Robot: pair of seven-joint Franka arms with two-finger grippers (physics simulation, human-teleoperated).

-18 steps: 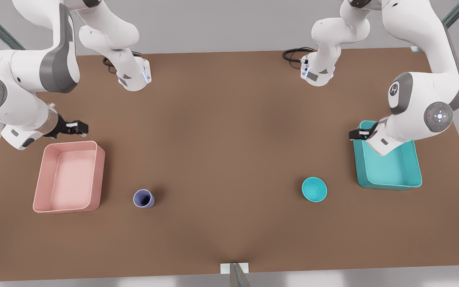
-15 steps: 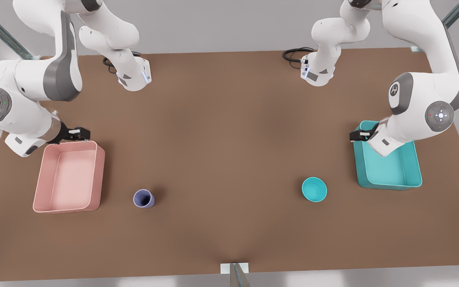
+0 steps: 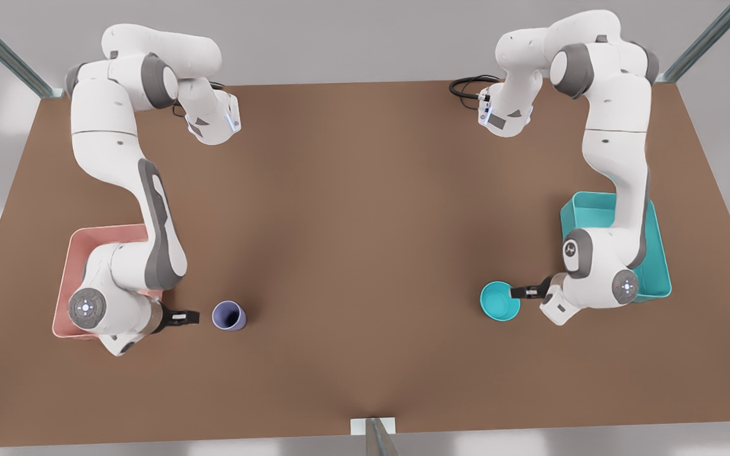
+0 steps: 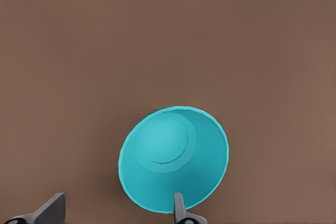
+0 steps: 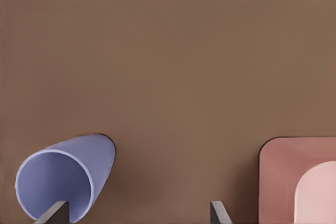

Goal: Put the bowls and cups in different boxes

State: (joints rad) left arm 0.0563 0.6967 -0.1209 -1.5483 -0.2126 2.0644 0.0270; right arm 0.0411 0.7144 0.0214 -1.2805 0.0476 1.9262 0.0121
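On the brown worktop (image 3: 365, 209), four task items are laid out in the front view. The pale pink box (image 3: 80, 244) sits at lower left of the frame, partly covered by an arm. The lavender cup (image 3: 229, 315) stands upright just to its right, apart from it. The teal bowl (image 3: 500, 301) stands upright at lower right of the frame, and the teal box (image 3: 593, 209) lies to its right and slightly higher, partly covered by the other arm.

The left gripper (image 3: 517, 292) is at the bowl's right edge in the front view. In the left wrist view the left gripper's (image 4: 118, 211) jaws are apart; one fingertip (image 4: 179, 209) overlaps the bowl's (image 4: 173, 166) rim, the other lies off to the side over bare worktop (image 4: 168, 35).

The right gripper (image 3: 191, 316) is just left of the cup in the front view, between cup and pink box. In the right wrist view the right gripper's (image 5: 137, 212) jaws are apart; one fingertip (image 5: 55, 212) overlaps the cup's (image 5: 65, 177) rim, and the pink box (image 5: 299, 179) corner appears at lower right of that frame.

Whether either fingertip touches its item cannot be told.
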